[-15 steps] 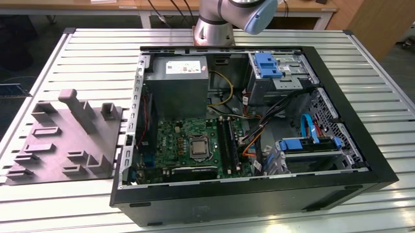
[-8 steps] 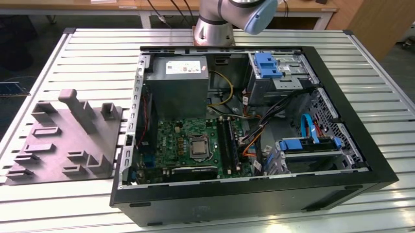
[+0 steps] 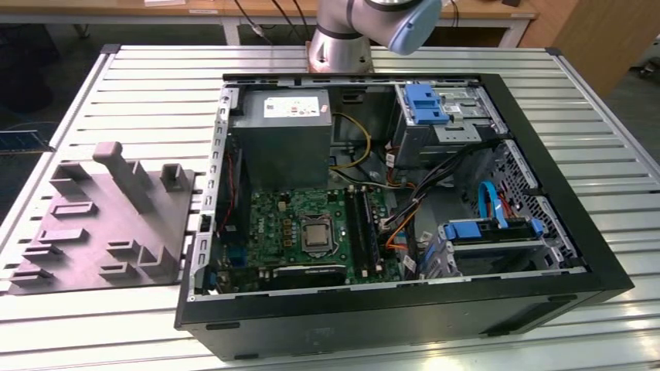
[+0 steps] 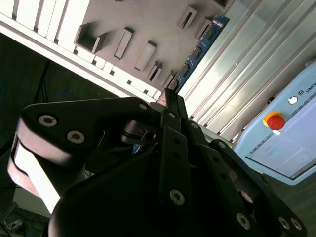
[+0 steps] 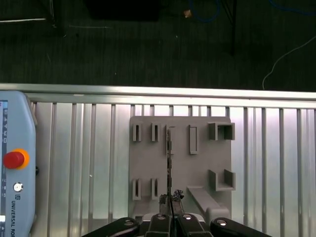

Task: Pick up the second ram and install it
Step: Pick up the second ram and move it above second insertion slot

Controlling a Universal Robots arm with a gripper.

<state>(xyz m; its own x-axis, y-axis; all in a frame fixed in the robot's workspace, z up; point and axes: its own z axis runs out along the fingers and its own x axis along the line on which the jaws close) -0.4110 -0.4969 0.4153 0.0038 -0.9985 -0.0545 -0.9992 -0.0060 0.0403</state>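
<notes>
We log the gripper [image 5: 170, 199] closed on the second ram [image 5: 169, 158], fingertips pinching one end. The stick runs straight out from the tips and is seen edge-on. In the second wrist view it shows its blue-green face. Beneath it is the grey slotted fixture [image 5: 148, 168], lying on the slatted table [image 3: 134, 93] by the edge at the exterior view's left. The teach pendant [image 5: 17, 163] rests on the table near the fixture, close to the table's edge. The open computer case [image 3: 413, 313] sits mid-table with the motherboard [image 3: 278, 220] flat inside and the black memory slots [image 3: 356, 224] beside the processor socket. The arm [image 3: 341, 46] rises at the table edge behind the case
</notes>
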